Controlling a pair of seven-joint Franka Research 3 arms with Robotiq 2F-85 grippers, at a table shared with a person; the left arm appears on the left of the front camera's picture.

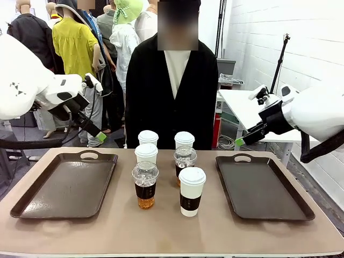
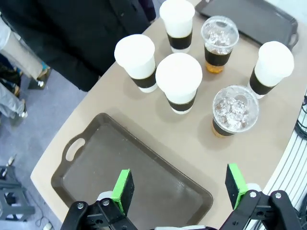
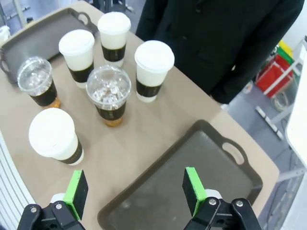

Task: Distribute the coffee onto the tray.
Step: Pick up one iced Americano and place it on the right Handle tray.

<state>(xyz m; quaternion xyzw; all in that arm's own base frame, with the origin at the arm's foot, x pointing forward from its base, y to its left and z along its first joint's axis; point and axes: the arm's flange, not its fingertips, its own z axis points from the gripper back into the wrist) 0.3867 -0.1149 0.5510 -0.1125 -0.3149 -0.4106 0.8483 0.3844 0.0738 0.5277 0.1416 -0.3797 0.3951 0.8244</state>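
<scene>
Several white lidded paper coffee cups with dark bands (image 1: 192,191) and two clear dome-lidded cups of amber coffee (image 1: 145,185) stand clustered mid-table between two dark trays. The left tray (image 1: 67,185) and right tray (image 1: 263,188) hold nothing. My left gripper (image 1: 100,137) hangs open above the left tray's far edge. In its wrist view, the left gripper (image 2: 180,189) hovers over the tray (image 2: 96,163), the cups (image 2: 179,79) beyond it. My right gripper (image 1: 240,142) is open above the right tray. Its wrist view shows the right gripper (image 3: 135,191) over that tray (image 3: 192,163), cups (image 3: 109,91) to the side.
A person in a black jacket (image 1: 172,91) stands at the far edge, right behind the cups. A white side table (image 1: 242,107) stands behind the right tray. Bare tabletop (image 1: 172,231) lies in front of the cups.
</scene>
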